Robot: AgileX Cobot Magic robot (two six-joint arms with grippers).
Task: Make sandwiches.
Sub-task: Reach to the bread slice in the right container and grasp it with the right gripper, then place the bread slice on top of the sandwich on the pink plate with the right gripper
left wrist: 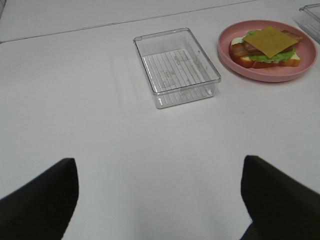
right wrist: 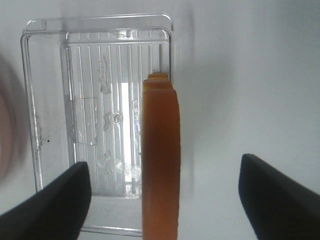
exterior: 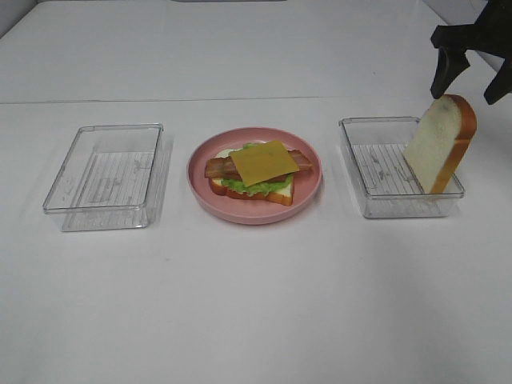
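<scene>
A part-built sandwich (exterior: 258, 170) lies on the round pink plate (exterior: 200, 192): a bread slice, green lettuce, bacon strips and a yellow cheese slice (exterior: 263, 162) on top. It also shows in the left wrist view (left wrist: 267, 47). A second bread slice (exterior: 441, 144) stands on edge in the right clear tray (exterior: 376, 204), leaning on its right wall. My right gripper (exterior: 470, 80) hangs open just above it, not touching. In the right wrist view the slice's orange crust (right wrist: 160, 160) sits between the spread fingers (right wrist: 50, 205). My left gripper (left wrist: 160, 205) is open, empty and high over the table.
An empty clear tray (exterior: 104, 172) stands left of the plate and shows in the left wrist view (left wrist: 176, 67). The table top (exterior: 256, 304) is white, with a seam line across the back.
</scene>
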